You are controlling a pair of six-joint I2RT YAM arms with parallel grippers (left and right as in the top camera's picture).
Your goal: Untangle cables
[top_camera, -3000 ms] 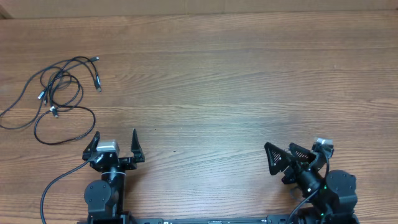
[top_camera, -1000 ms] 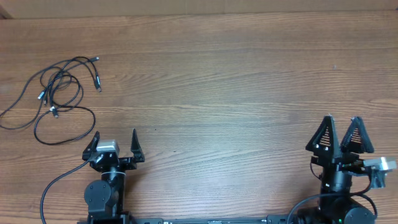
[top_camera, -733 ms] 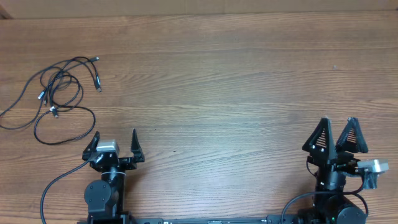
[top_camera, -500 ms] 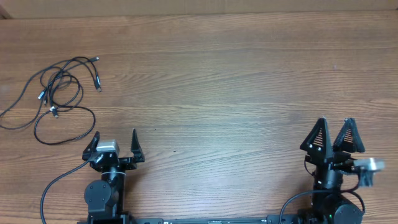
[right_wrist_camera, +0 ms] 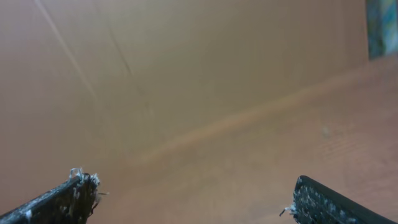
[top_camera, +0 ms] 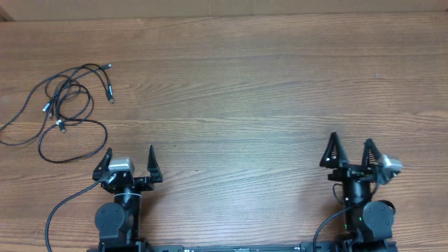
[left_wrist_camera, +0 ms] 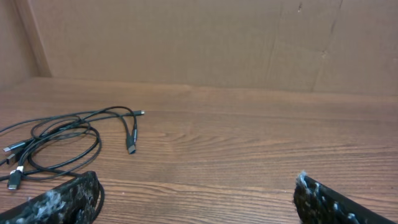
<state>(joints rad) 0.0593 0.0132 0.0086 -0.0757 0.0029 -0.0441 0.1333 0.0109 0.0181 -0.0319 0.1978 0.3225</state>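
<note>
The cables (top_camera: 66,105) lie as a loose tangle of thin black loops with small plug ends at the table's far left; the left wrist view shows the cables (left_wrist_camera: 68,140) ahead and to the left. My left gripper (top_camera: 129,159) stands open near the front edge, below and right of the tangle, nothing between its fingers (left_wrist_camera: 62,199). My right gripper (top_camera: 348,152) is open too, at the front right, far from the cables. Its view is blurred and shows only wood and the back wall between its fingertips (right_wrist_camera: 326,202).
A brown cardboard wall (left_wrist_camera: 205,43) runs along the table's far edge. A thicker black wire (top_camera: 59,210) curves from the left arm's base at the front left. Bare wooden tabletop (top_camera: 245,105) spreads between the two arms.
The right arm has swung right, then partway back left, its open gripper turning as it went. The left arm and the cables have not moved.
</note>
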